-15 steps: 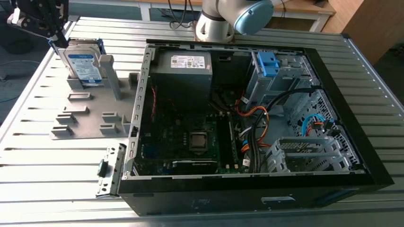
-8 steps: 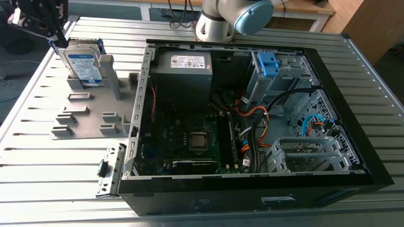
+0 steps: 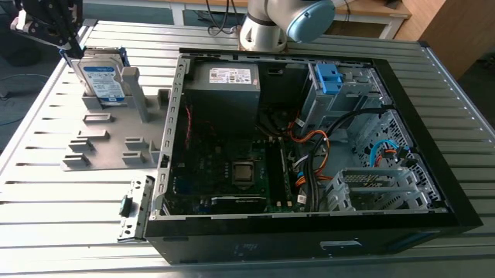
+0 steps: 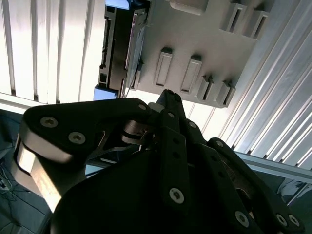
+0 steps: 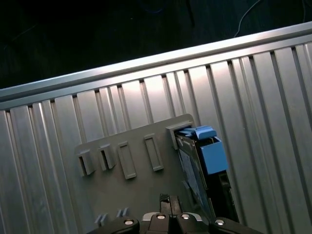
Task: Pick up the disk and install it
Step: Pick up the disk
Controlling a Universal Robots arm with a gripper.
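The disk (image 3: 104, 81) stands upright on edge in a slot of the grey fixture plate (image 3: 101, 145), at the exterior view's far left. Its blue-and-white label faces forward and a blue bracket frames it. My gripper (image 3: 69, 49) hovers just above and behind the disk's top corner, apart from it, with its fingers together and nothing between them. The second wrist view has the fingertips (image 4: 167, 95) meeting in a point short of the disk's dark edge (image 4: 117, 48). In the first wrist view the gripper (image 5: 168, 201) sits beside the disk (image 5: 195, 170).
An open black computer case (image 3: 309, 220) lies on the ribbed metal table (image 3: 46, 191), at the exterior view's right of the fixture. Inside are a grey power supply (image 3: 224, 87), a silver drive cage with a blue latch (image 3: 328, 78), cables and the motherboard. The arm's base (image 3: 267, 23) stands behind the case.
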